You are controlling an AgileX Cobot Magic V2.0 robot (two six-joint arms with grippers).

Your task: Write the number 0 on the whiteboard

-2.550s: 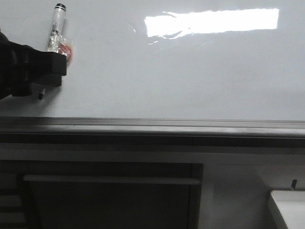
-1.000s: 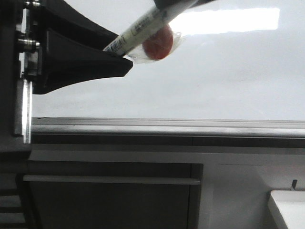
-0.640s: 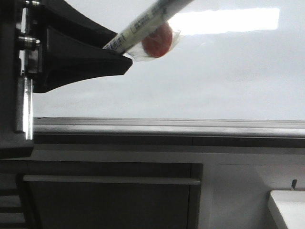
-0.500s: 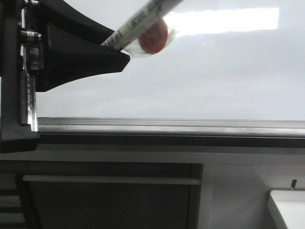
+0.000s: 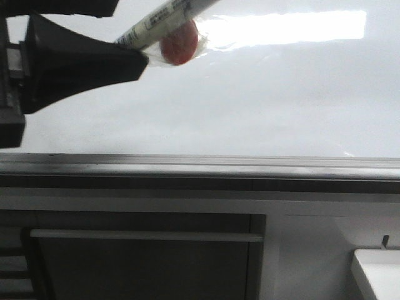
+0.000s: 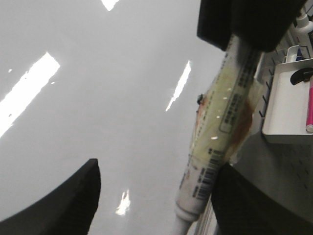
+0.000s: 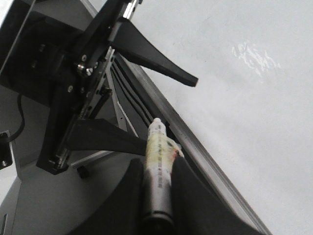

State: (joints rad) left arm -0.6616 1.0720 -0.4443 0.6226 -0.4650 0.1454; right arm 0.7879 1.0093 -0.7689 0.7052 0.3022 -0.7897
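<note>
The whiteboard fills the back of the front view, glossy white with a grey frame edge. I see no number 0 on it. A white marker with a red blob taped to it slants in from the top. My right gripper is shut on the marker's dark end. My left gripper is open wide, and the marker's front end rests against one finger. The board also shows in the left wrist view.
A white tray holding a pink pen hangs on a pegboard beside the board. Another white tray corner sits at the lower right. A dark shelf lies below the board's frame.
The left gripper was first shut on the marker at the board's far left. Since a second ago, its finger and the marker have shifted left and up.
</note>
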